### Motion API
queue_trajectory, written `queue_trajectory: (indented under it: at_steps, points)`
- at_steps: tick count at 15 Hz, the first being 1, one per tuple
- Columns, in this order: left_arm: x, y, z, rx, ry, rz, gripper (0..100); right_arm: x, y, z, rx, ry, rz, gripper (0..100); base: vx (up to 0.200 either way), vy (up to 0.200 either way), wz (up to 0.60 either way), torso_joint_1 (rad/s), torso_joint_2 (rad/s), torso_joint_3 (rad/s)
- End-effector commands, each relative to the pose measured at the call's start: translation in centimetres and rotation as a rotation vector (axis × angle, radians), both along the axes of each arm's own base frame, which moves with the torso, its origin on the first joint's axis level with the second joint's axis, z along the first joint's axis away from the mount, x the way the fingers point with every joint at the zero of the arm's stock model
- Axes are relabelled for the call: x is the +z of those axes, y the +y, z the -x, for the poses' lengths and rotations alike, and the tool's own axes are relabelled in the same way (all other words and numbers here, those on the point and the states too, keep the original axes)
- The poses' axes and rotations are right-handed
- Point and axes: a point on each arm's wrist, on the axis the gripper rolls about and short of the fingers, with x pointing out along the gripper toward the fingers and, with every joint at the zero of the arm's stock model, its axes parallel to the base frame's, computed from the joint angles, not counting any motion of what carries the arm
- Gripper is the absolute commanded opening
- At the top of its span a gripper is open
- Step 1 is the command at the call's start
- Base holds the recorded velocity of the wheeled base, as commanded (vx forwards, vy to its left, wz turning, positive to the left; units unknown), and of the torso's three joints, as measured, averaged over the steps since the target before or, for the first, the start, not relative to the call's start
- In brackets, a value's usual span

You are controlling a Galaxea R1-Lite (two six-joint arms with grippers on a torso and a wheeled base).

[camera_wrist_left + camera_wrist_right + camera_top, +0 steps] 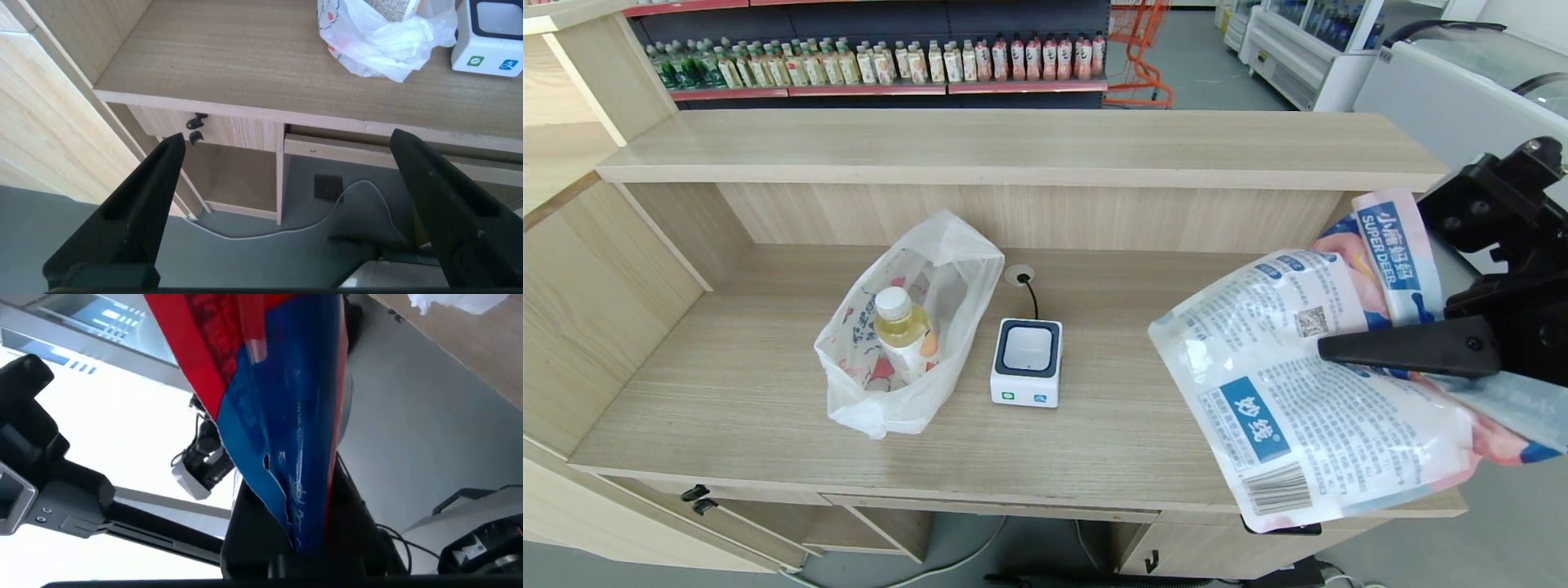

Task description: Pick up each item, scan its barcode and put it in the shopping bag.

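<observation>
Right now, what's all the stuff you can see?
counter: one, light wood, in front of the robot
shopping bag: one, white plastic, on the counter, left of the scanner
bottle: one, yellow drink, white cap, upright in the bag
scanner: one, white, dark-framed top, mid-counter
cable: one, black, from scanner into a counter hole
snack pouch: one, white, blue and pink, held up at the right
shelf bottles: many, green, yellow, pink, on the far shelf
wire cart: one, orange, beyond the counter
freezers: some, white, far right
left gripper: one, black, jaws open, before the counter's front edge
right gripper: one, black, jaws shut on the snack pouch
</observation>
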Motion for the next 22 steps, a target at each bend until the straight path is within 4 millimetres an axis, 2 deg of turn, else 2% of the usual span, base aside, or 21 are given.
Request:
queue_trajectory:
  at_steps: [1,10,19,22]
  points:
    - [0.0,0.0,-0.01,0.0,0.001,0.0,100,-0.5,-0.25,0.97,-0.001,0.014,0.002,0,0.0,0.0,0.0,0.0,0.0,0.0]
    - [0.0,0.0,0.0,0.0,0.0,0.0,100,-0.34,0.06,1.69,0.018,-0.006,0.0,0,0.0,0.0,0.0,0.0,0.0,0.0]
    - [0.0,0.0,-0.01,0.0,0.001,0.0,100,-0.24,0.08,1.51,0.016,-0.019,-0.004,0,0.0,0.0,0.0,0.0,0.0,0.0]
    - [0.0,0.0,-0.01,0.0,0.001,0.0,100,-0.68,0.03,1.38,-0.018,-0.134,0.009,0,0.0,0.0,0.0,0.0,0.0,0.0]
